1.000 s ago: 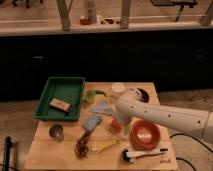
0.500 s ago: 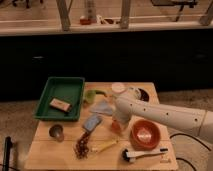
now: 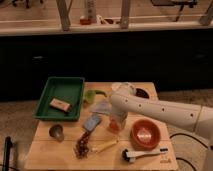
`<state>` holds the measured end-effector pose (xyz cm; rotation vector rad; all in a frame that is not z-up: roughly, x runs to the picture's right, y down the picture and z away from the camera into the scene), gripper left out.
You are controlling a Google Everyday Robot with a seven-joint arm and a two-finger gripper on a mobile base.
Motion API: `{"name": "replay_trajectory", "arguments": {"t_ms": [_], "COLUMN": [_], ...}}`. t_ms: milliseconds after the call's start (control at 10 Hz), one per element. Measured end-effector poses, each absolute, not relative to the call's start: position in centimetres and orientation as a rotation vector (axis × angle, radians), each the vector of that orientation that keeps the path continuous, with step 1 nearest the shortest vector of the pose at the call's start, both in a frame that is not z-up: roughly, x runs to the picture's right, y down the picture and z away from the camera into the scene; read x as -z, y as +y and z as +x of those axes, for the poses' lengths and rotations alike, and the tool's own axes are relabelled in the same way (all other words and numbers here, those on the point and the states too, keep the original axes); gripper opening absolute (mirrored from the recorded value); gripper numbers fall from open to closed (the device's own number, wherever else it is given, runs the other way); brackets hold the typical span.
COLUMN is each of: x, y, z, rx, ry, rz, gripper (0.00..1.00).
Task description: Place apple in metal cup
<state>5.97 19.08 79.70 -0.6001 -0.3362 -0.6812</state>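
The apple (image 3: 114,126) shows as a small orange-red patch on the wooden table (image 3: 50,155), near its middle. My gripper (image 3: 115,123) comes down onto it at the end of the white arm that reaches in from the right, shut but not around the fruit; the arm's wrist hides most of it. The metal cup (image 3: 56,132) stands upright near the table's left front, well to the left of the gripper and apart from it.
A green tray (image 3: 65,80) holding a tan block (image 3: 59,105) sits at the back left. An orange-red bowl (image 3: 145,134) lies right of the gripper, a brush (image 3: 142,154) in front of it. A blue packet (image 3: 91,123), a brown snack (image 3: 82,147) and a white container (image 3: 122,89) are nearby.
The gripper has closed without the apple in it, after standing open over it. The arm has moved slightly to the left.
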Motion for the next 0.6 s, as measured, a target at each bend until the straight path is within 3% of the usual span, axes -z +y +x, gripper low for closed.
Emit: {"name": "replay_trajectory", "arguments": {"t_ms": [600], "x": [-76.2], "y": [15.5], "z": [3.2], "rx": [0.808], "ry": [-0.402], "rz": [-0.528], "gripper": [0.0]}}
